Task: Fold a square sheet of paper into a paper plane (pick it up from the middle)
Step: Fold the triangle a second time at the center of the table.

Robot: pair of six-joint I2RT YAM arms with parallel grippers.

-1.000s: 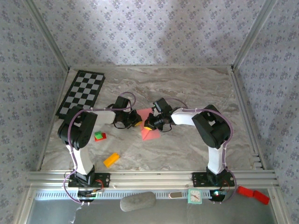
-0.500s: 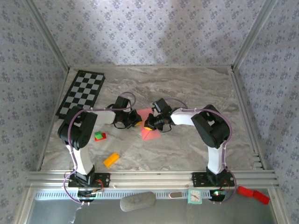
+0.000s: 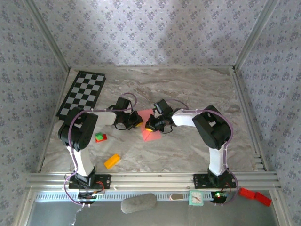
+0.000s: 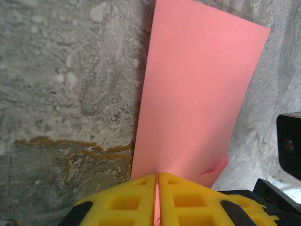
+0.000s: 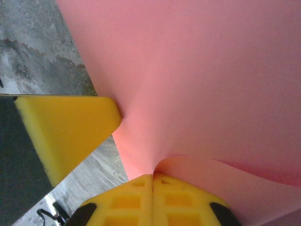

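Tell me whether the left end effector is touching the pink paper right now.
Touching. The left wrist view shows the left end effector shut on the near edge of the pink paper, with no gap between them.

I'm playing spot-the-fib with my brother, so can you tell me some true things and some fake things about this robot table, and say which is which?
1. The left gripper and the right gripper are both shut on the pink paper. True.
2. The orange block sits on the checkerboard. False: it lies on the marble table, near the left arm's base.
3. The red-and-green block lies beside the left arm. True.
4. The checkerboard is in the far right corner. False: it is at the far left.
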